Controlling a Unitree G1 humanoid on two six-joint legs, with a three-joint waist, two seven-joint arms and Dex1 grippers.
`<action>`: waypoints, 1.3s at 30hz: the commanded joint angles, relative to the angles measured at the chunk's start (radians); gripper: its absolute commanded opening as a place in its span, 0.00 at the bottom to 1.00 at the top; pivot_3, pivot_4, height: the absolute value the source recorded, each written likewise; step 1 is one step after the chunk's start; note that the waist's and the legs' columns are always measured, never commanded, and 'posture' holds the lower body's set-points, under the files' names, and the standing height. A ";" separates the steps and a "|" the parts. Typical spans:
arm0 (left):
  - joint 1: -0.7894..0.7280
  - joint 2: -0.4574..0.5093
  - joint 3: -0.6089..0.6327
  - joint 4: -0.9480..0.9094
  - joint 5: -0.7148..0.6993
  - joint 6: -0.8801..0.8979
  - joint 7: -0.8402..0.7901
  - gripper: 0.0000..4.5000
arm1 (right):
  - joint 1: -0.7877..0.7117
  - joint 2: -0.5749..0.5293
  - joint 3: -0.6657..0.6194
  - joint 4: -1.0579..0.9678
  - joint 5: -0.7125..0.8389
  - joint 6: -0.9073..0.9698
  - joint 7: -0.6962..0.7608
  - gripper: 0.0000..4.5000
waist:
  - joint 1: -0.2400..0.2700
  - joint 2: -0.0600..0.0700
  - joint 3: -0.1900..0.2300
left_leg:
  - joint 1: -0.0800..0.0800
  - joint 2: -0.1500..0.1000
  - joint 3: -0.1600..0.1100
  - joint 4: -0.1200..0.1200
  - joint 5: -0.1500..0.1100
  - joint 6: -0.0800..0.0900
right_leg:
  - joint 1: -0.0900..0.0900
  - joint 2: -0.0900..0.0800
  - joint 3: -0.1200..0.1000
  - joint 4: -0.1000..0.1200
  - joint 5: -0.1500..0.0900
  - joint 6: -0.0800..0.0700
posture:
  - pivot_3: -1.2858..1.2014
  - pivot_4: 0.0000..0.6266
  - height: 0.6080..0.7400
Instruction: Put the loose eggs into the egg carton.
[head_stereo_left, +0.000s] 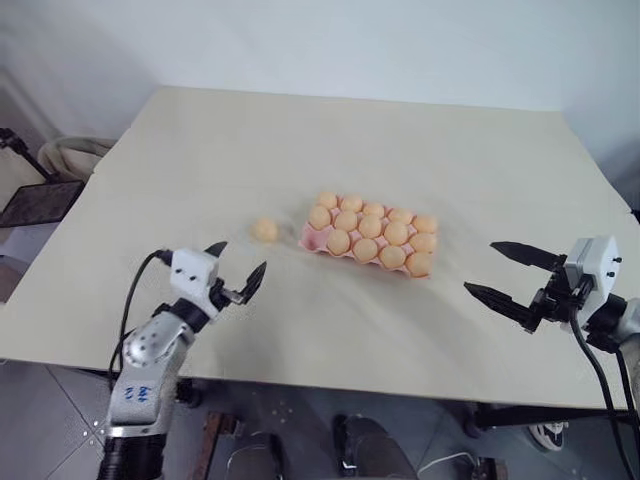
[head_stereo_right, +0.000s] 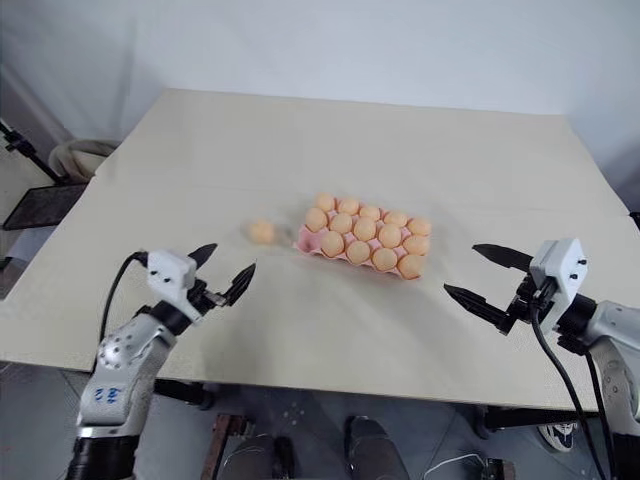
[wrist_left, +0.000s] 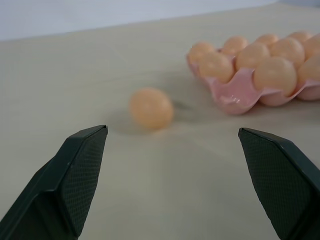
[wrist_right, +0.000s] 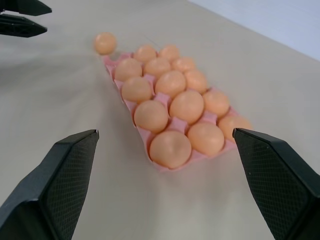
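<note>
Inspecting the surface (head_stereo_left: 200, 180), we find one loose egg (head_stereo_left: 265, 229) lying on it just beside the near-left corner of the egg carton (head_stereo_left: 312, 238), apart from the pink rim but close to it. The carton sits near the middle of the surface. Nearly every cup we can see holds an egg; at least one cup at the corner nearest the loose egg appears vacant.

The left tool (head_stereo_left: 233, 271) hovers short of the loose egg with its fingers spread wide and nothing between them; in the left wrist view the egg lies ahead, between the lines of the two fingers. The right tool (head_stereo_left: 508, 273) hangs off the carton's other end, well apart from it, fingers likewise apart and empty.

We judge the egg to be light, smooth and prone to roll at a touch, and fragile if it is a real one. In our judgement the hold belongs across its widest girth, one pad on each side, closing gently. A grip placed high or off-centre would likely squirt the egg out across the surface or knock it against the carton.
</note>
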 joint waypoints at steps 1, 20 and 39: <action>0.045 0.012 0.035 -0.115 -0.092 0.087 -0.012 0.99 | -0.011 -0.022 -0.011 0.003 0.003 0.000 0.012 1.00 | -0.002 0.000 0.000 | 0.001 0.000 0.000 0.000 0.000 0.000 | 0.002 0.000 0.000 -0.002 -0.003 -0.005 | 0.52 0.24 1.00; -0.324 0.049 0.011 0.229 -0.092 0.172 0.037 0.99 | -0.058 -0.033 0.012 0.024 -0.009 0.018 0.027 1.00 | 0.001 0.000 0.000 | 0.001 -0.001 -0.001 0.000 -0.001 0.002 | 0.005 0.000 -0.001 -0.004 0.000 0.000 | 0.52 0.24 1.00; -0.670 -0.025 -0.162 0.764 0.096 0.023 -0.018 0.99 | 0.016 -0.012 -0.015 -0.058 0.004 0.032 -0.037 1.00 | 0.002 0.001 0.000 | 0.000 0.001 -0.001 0.000 0.000 -0.001 | 0.002 0.001 -0.003 -0.004 0.004 0.009 | 0.52 0.24 1.00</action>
